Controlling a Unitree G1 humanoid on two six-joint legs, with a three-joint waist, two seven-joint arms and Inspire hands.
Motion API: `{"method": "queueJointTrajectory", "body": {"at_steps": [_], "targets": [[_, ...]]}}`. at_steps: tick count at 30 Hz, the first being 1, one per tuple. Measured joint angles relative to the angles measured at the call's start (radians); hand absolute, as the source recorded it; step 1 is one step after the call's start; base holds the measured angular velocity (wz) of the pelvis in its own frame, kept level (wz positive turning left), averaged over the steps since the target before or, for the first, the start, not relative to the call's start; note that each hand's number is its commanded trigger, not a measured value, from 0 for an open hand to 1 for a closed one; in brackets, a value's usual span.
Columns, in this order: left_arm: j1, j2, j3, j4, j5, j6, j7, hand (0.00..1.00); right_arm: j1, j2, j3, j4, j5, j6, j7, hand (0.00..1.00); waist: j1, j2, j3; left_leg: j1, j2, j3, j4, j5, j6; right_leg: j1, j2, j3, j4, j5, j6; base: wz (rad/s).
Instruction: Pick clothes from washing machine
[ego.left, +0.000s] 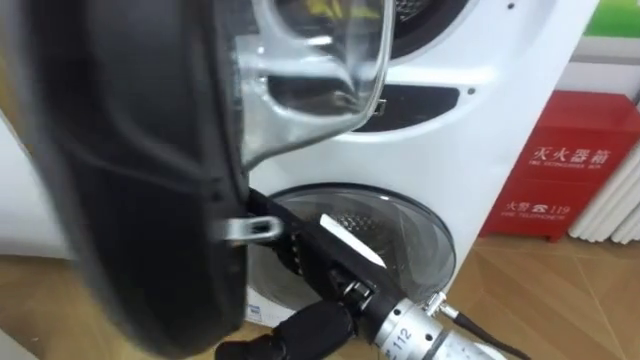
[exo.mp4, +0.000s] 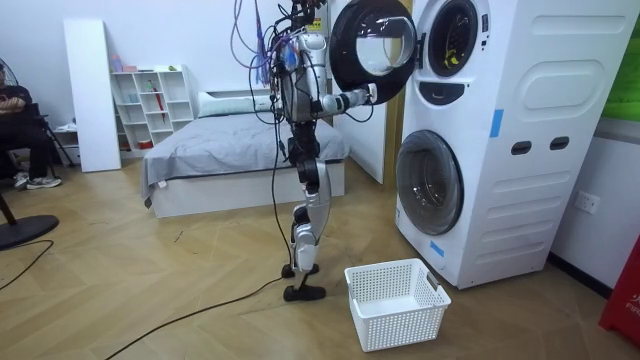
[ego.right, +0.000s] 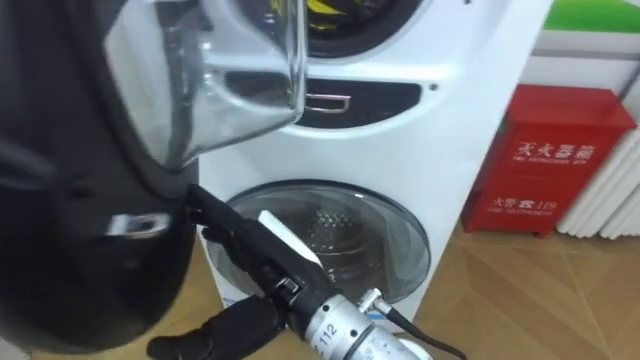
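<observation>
The upper washing machine's round door (ego.left: 130, 150) stands swung open, its black ring and clear glass bowl (ego.left: 320, 70) close before me on the left. My right hand (ego.left: 300, 250) comes in from the lower right, open, with straight fingers laid against the door's lower edge by the metal latch (ego.left: 250, 228). Something yellow, clothes (ego.left: 320, 8), shows inside the upper drum at the top edge. In the room view I stand upright facing the stacked machines (exo.mp4: 480, 130), with the right hand (exo.mp4: 372, 93) up at the door (exo.mp4: 372, 45).
The lower washer's glass door (ego.left: 400, 240) is closed. A red cabinet (ego.left: 570, 170) and a white radiator (ego.left: 615, 205) stand right of the machines. A white laundry basket (exo.mp4: 395, 300) sits on the wood floor by my feet. A bed (exo.mp4: 230, 150) lies behind me.
</observation>
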Motion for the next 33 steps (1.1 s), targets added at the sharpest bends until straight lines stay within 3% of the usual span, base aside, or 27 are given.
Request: {"method": "queueJointTrajectory", "body": {"at_steps": [3,11,16,27,33], "targets": [[0.0,0.0,0.0,0.0,0.0,0.014,-0.003,0.0,-0.01,0.007,0.009,0.0,-0.001,0.009,0.011,0.0,0.004,-0.006,0.0051,-0.002,-0.001,-0.014,0.001,0.0,0.0,0.004,-0.001,-0.012,0.001,0.0,0.0,0.13],[-0.002,0.001,-0.003,0.0,0.0,0.02,-0.02,0.0,-0.021,0.023,0.059,0.003,-0.027,0.016,0.033,0.0,0.027,-0.01,0.0057,-0.001,-0.002,-0.029,0.001,0.0,0.0,0.01,-0.001,-0.017,0.001,0.0,0.0,0.05],[-0.003,0.003,-0.024,-0.001,0.0,0.04,-0.02,0.0,-0.07,0.027,0.088,0.015,-0.037,0.044,0.042,0.0,0.027,-0.01,0.0053,-0.003,-0.002,-0.037,0.0,0.0,0.0,0.011,-0.001,-0.026,0.001,0.0,0.0,0.04],[-0.016,0.013,-0.036,-0.026,0.01,0.047,-0.016,0.0,-0.133,0.037,0.126,0.028,-0.146,0.06,0.039,0.0,0.05,-0.017,0.0001,0.002,-0.003,-0.043,0.005,0.0,0.0,0.019,-0.003,-0.044,-0.011,0.0,0.0,0.02],[-0.009,0.015,-0.036,-0.028,0.012,0.047,-0.017,0.0,-0.183,0.04,0.127,0.056,-0.154,0.076,0.017,0.0,0.058,-0.023,-0.0001,0.001,-0.003,-0.051,0.005,0.001,-0.002,0.03,-0.005,-0.078,-0.017,0.0,0.0,0.05]]}}
